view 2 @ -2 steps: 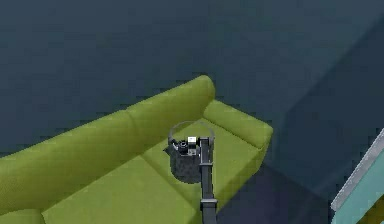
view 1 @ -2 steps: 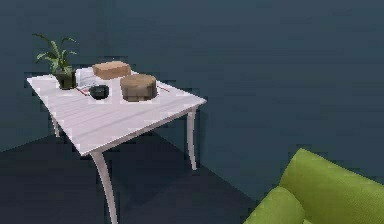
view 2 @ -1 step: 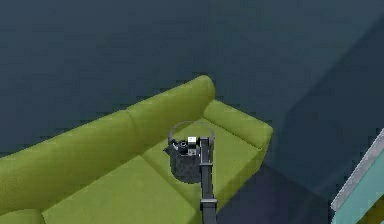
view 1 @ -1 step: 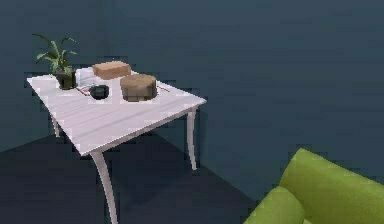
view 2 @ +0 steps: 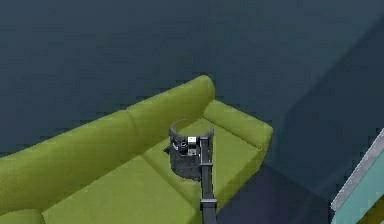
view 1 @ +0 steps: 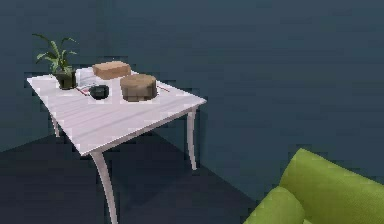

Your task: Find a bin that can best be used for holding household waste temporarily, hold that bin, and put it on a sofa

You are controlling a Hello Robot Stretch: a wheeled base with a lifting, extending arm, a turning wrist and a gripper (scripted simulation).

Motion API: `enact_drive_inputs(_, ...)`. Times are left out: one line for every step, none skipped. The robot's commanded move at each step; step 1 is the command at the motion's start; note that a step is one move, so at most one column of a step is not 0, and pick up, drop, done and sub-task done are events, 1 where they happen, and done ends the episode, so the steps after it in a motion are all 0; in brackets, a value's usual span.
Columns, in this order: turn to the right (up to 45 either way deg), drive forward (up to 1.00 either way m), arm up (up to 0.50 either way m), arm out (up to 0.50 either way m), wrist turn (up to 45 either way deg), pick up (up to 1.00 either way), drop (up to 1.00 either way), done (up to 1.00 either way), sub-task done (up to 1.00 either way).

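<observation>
A lime-green sofa runs across the arm side view, and one corner of it shows at the forward view's lower right. My arm rises over the seat cushions. At its far end is the gripper, with a small dark round bin right at it, over the sofa seat. I cannot tell whether the bin rests on the cushion or hangs in the gripper, so I cannot tell whether the gripper holds anything.
A white wooden table stands ahead at the left. On it are a potted plant, a tan box, a brown round thing and a small dark bowl. Dark blue walls are behind. Dark floor lies between table and sofa.
</observation>
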Motion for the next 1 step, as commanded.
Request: enact_drive_inputs(0.0,0.00,0.10,0.00,0.0,0.00,0.00,0.00,0.00)
